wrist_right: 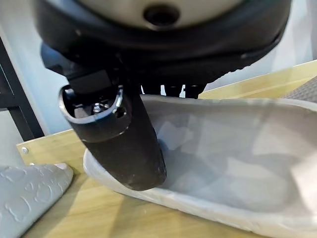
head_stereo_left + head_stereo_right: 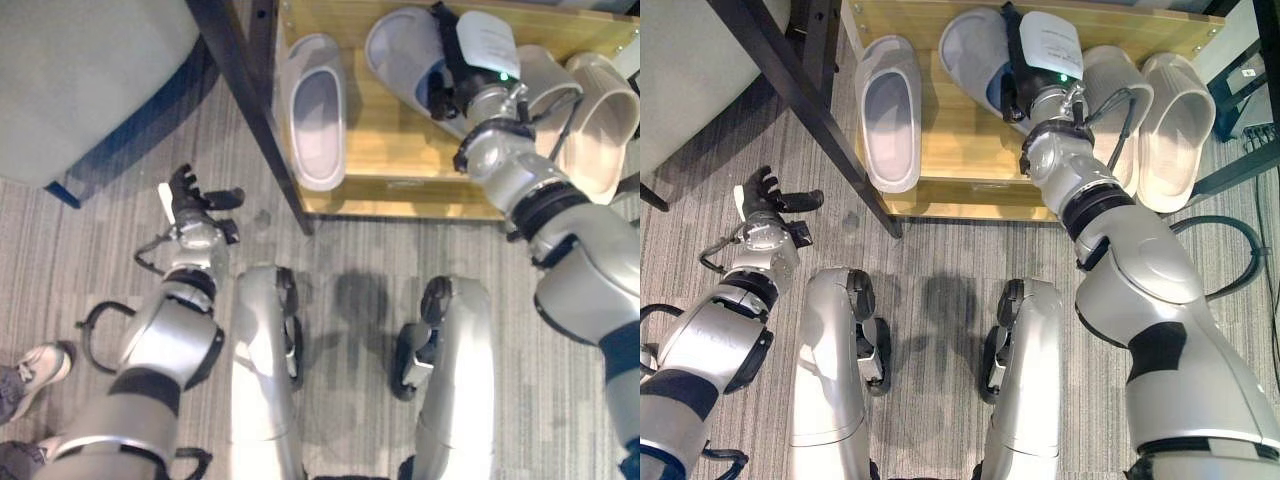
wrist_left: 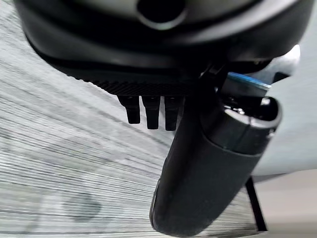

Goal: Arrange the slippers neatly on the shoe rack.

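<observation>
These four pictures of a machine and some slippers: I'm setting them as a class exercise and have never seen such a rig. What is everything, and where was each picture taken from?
It is a humanoid robot. Two pictures look down from its head; two come from cameras on its wrists. Four pale grey slippers lie on a low wooden shoe rack. The right robot hand is open at the rim of the tilted slipper, thumb inside it. The leftmost slipper lies apart; a pair lies on the right. The left robot hand hangs open over grey carpet, holding nothing.
</observation>
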